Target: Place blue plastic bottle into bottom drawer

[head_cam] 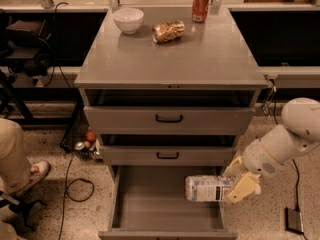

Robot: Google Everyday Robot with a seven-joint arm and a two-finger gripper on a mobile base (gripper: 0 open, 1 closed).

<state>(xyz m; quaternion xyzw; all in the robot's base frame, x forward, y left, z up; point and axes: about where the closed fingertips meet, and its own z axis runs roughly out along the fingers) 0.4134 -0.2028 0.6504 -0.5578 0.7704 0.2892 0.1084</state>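
Speckled floor, lower right: cream gripper [236, 185] grasps a clear plastic bottle [206, 188] sideways over the smooth grey metal bottom drawer [152, 200].

Speckled floor [47, 146], grey metal cabinet [172, 61], dark bays [280, 36] behind, black cable [65, 184] at left

White arm [280, 144], cream gripper [235, 183] lower right

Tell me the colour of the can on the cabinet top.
Red can, camera view; the gripper holds the bottle over the bottom drawer.
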